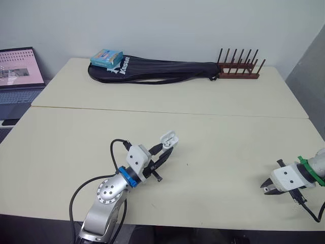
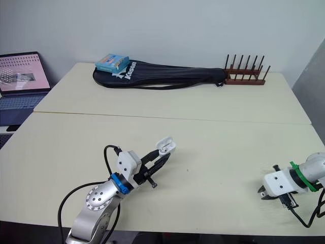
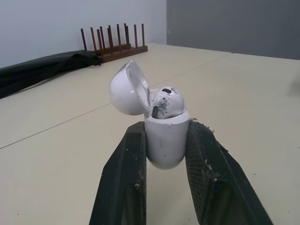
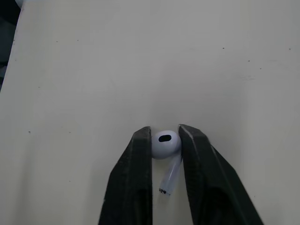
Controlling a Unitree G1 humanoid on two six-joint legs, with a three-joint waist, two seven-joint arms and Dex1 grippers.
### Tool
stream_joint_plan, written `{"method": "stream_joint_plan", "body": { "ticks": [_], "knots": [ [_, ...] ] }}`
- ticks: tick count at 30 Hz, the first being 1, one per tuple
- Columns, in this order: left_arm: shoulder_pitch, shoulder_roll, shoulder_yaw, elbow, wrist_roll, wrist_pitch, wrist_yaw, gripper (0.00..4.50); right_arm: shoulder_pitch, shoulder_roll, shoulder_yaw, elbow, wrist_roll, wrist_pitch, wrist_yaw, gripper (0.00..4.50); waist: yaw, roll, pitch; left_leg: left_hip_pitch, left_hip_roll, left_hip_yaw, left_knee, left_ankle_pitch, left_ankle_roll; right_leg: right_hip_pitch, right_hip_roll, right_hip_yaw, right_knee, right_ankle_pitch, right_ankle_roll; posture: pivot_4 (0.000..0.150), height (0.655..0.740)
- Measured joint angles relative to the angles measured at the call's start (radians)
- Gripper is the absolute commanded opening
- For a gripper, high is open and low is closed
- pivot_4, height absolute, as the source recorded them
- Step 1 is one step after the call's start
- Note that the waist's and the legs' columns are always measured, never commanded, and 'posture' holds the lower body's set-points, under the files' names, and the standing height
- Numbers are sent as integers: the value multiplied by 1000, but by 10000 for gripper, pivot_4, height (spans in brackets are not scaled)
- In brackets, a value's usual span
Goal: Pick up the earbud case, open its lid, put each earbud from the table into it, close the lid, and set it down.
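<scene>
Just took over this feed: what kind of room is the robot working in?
Likely an office or lab room: pale tables pushed together by a bare wall, an open laptop at the side, a racket bag and wooden peg rack at the far edge.

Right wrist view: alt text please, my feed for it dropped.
A small white plastic earbud is pinched by its rounded head in the right hand, between two black fingers, with its stem pointing back toward the wrist. Behind it is the cream tabletop.
</scene>
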Motion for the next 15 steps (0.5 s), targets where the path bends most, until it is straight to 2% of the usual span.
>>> {"method": "stream_joint_plan", "body": {
  "ticks": [4,8,10,15],
  "knots": [
    [-7,0,0,0,0,8,0,7752,-7,0,0,13,-2,-36,-12,31786,0,0,0,0,0,0,0,0,0,0,0,-1,-1,0,0,1500,7274],
    [-8,0,-1,0,0,9,-1,7752,2,-2,-10,3,5,-35,-17,31905,0,0,0,0,0,-1,0,0,0,0,0,-1,-1,0,0,1500,7274],
    [-10,1,-1,2,0,9,-3,7752,48,-23,-34,-62,41,11,-17,31905,0,2,0,-1,0,-2,0,0,0,0,0,-1,0,0,0,1500,7274],
    [-13,0,-4,4,0,9,-7,7752,174,-133,-184,-305,62,290,-74,31905,0,5,1,-1,0,-4,-1,0,0,0,0,-1,0,0,0,1500,7274]
  ]
}}
